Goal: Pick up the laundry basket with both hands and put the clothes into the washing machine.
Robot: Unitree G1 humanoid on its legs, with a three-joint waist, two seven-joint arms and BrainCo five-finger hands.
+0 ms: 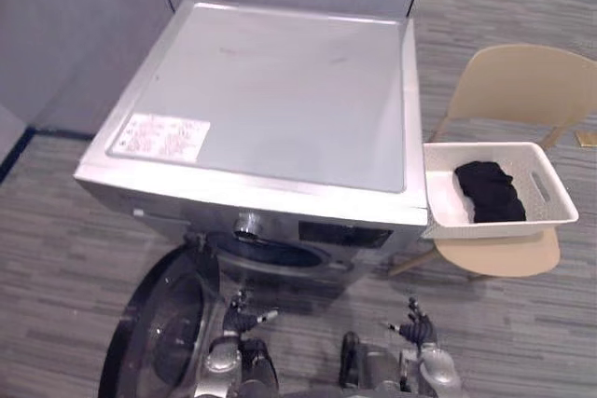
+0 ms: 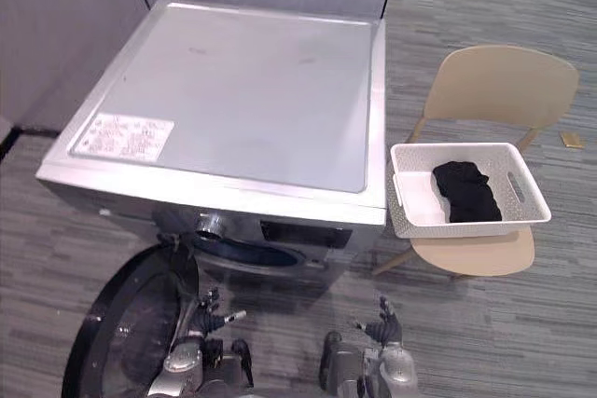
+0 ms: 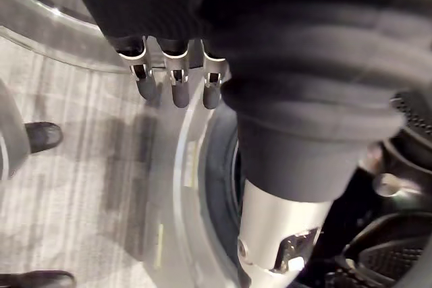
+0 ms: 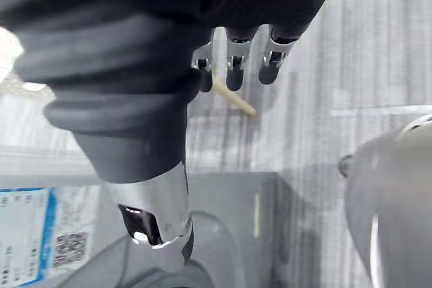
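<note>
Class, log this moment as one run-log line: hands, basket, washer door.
left hand: open, empty | right hand: open, empty | basket: on chair, clothes inside | washer door: open | phase: pre-grasp

door (image 1: 168, 323): cut off by the bottom edge, around 7 o'clock
chair seat (image 1: 499, 254): mostly hidden under the basket (image 1: 504, 227)
sticker (image 1: 160, 137): print's way too tiny

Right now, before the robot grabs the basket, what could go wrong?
The white basket sits on a chair, tight beside the washing machine, so the left hand may find little room on that side. A lopsided lift could tip it and spill the black clothes. The open door sits low near the left hand and might get bumped.
</note>
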